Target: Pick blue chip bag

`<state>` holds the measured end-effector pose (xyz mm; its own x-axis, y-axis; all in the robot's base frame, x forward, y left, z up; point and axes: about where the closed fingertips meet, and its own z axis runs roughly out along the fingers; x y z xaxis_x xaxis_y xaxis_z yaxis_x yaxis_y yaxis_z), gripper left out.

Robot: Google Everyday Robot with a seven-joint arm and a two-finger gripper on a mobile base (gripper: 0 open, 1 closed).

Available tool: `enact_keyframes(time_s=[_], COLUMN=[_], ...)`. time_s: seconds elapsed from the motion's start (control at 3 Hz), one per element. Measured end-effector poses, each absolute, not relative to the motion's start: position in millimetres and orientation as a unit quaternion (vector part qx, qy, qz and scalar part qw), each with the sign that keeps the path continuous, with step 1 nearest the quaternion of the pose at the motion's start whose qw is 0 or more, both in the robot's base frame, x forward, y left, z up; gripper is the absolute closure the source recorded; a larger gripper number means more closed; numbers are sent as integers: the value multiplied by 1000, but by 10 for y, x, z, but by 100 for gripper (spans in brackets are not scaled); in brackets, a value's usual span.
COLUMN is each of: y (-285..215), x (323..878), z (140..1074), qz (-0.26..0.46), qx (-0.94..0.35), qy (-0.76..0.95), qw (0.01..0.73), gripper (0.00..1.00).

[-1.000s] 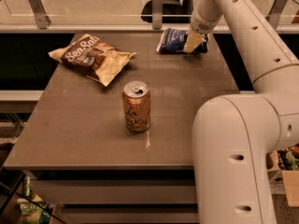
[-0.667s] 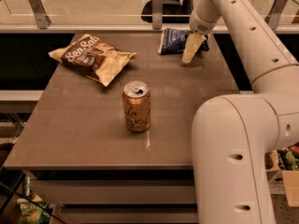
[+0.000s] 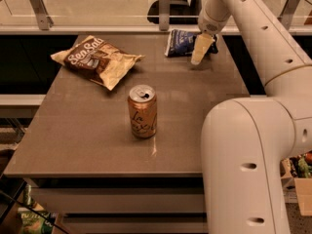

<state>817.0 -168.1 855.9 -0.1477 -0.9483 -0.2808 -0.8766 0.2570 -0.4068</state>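
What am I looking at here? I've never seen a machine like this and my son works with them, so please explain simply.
The big white shape is a robot arm, a thick jointed tube running from lower right to the table's far edge. There is only one picture, looking down over the brown table from the robot's side. At the arm's tip is its gripper, the pincer it grabs with, down at the right end of a small blue chip bag. Nothing looks lifted: the bag lies on the table. Also there are a larger brown Sea Salt bag at far left and an upright drink can in the middle.
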Motion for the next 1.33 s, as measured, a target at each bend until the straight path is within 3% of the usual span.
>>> enact_keyframes(time_s=[0.67, 1.33], y=[-1802, -1838], x=[7991, 7903], z=[8877, 8963], qz=[-109, -216], qx=[-592, -531], qy=[756, 758], qw=[255, 310], gripper=[0, 0])
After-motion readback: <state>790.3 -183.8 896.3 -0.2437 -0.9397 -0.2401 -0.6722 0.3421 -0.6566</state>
